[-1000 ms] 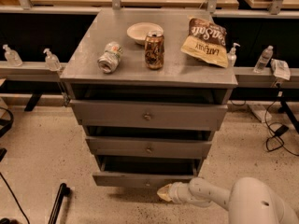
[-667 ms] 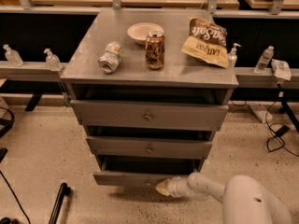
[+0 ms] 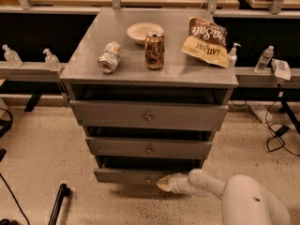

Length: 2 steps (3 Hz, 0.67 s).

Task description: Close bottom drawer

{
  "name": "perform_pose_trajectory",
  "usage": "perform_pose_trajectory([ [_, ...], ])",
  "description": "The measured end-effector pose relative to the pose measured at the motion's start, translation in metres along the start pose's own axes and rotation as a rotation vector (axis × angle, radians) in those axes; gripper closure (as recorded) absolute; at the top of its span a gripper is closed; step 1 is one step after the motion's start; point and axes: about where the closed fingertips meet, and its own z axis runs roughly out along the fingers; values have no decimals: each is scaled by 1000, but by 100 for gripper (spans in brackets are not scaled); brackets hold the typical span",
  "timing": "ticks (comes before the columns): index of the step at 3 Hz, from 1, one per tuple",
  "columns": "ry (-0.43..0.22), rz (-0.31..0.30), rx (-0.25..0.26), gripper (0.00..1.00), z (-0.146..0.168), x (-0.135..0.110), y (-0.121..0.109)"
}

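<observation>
The bottom drawer (image 3: 126, 175) is the lowest and slimmest of three grey drawers in the cabinet. It stands slightly pulled out, with a dark gap above its front panel. Its small round knob (image 3: 148, 178) sits at the panel's centre. My gripper (image 3: 164, 183) is on the end of the white arm (image 3: 206, 184) that reaches in from the lower right. Its tip touches the front panel just right of the knob, near the floor.
The cabinet top (image 3: 93, 50) holds a lying can (image 3: 109, 63), a bowl (image 3: 145, 32), an upright can (image 3: 154, 49) and a chip bag (image 3: 206, 41). The top drawer (image 3: 147, 116) and middle drawer (image 3: 149, 149) also stick out. A black stand (image 3: 58, 203) is on the floor at the left.
My gripper has moved forward against the drawer's front. The bottom drawer front looks a little further in than before.
</observation>
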Motion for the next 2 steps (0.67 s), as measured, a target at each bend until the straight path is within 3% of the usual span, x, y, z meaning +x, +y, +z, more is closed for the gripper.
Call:
perform_pose_trajectory([
  [2,-29,-7,2,100,-11,0,-7],
])
